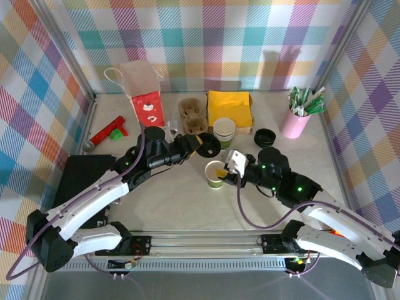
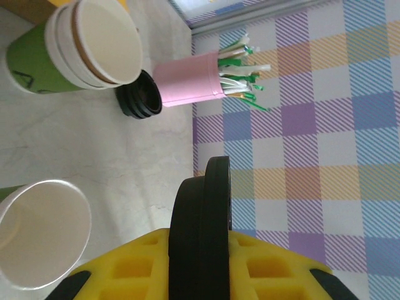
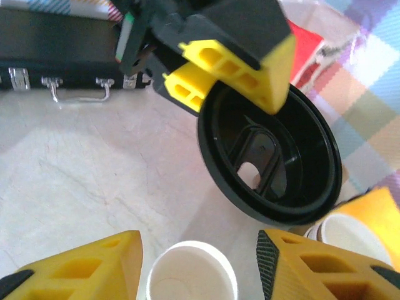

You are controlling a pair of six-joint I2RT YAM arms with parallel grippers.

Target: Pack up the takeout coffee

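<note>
A single paper cup (image 1: 214,174), white above and green below, stands mid-table with its top open: this is the takeout coffee's cup, with no lid on it. My left gripper (image 1: 201,145) is shut edge-on across a round black lid (image 1: 210,147), holding it in the air just behind and left of the cup. From the left wrist, the lid (image 2: 203,231) stands upright between the yellow pads (image 2: 275,269), and the cup (image 2: 40,240) lies low left. My right gripper (image 3: 197,262) is open, in the air well above the cup (image 3: 190,275), with the lid (image 3: 272,162) just beyond.
Behind the cup are a stack of lidless cups (image 1: 224,131), a stack of black lids (image 1: 265,137), a pink holder of stirrers (image 1: 295,122), yellow napkins (image 1: 230,107), a cardboard carrier (image 1: 192,115) and a paper bag (image 1: 144,90). A black case (image 1: 81,178) lies left.
</note>
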